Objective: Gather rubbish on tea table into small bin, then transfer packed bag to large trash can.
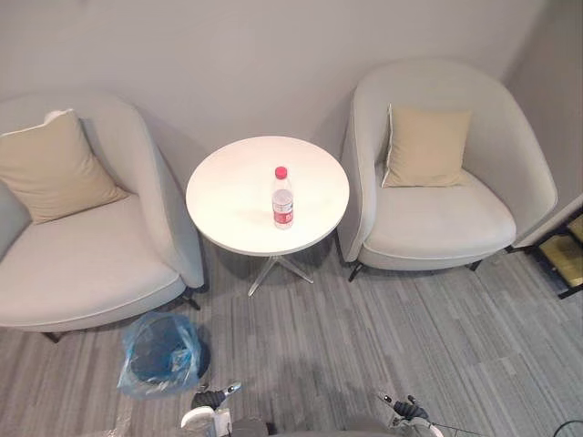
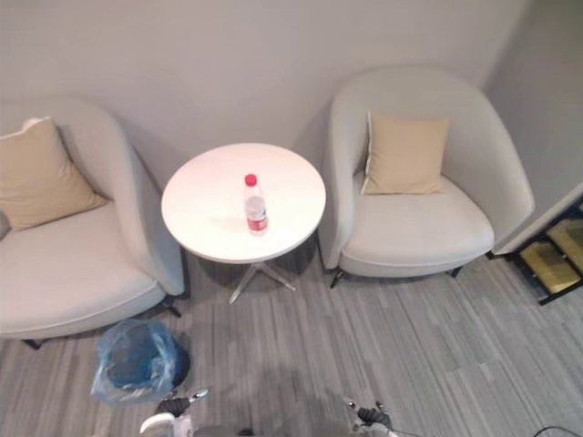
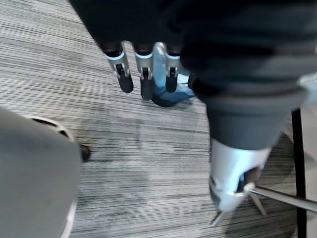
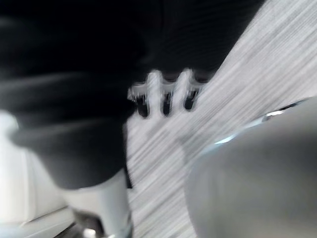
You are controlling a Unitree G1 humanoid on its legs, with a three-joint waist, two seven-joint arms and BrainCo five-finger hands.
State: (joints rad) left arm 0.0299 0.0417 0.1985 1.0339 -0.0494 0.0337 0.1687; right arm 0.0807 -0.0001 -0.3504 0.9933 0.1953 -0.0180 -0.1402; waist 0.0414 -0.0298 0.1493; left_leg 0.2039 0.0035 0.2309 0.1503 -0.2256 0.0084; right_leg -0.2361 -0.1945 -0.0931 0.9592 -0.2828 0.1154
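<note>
The round white tea table (image 1: 228, 200) stands on a metal star base between two light grey upholstered armchairs, against a plain grey wall. One clear plastic bottle (image 1: 282, 198) with a red cap and a red label stands upright near the centre of the table top. The left armchair (image 1: 91, 264) carries a beige square cushion (image 1: 53, 168) leaning against its backrest. The right armchair (image 1: 446, 223) carries a matching beige cushion (image 1: 426, 147), also propped against its backrest. The small dark round bin (image 1: 157, 357), lined with a translucent blue plastic bag (image 1: 137, 378) whose edge spills over the rim, sits on the grey striped carpet (image 1: 364, 337). It is just in front of the left armchair and to the robot's left of the table base. A black-framed rack (image 1: 563, 255) shows at the right edge, beside the right armchair. The left hand (image 3: 147, 79) hangs low above the carpet near the bin, its fingers straight and side by side, clasping no object; the blue bag is visible past the fingertips. The right hand (image 4: 166, 101) hangs low on the opposite side over bare carpet, its fingers likewise extended and relaxed, clasping no object. Both hands are well apart from the bottle and the table.
</note>
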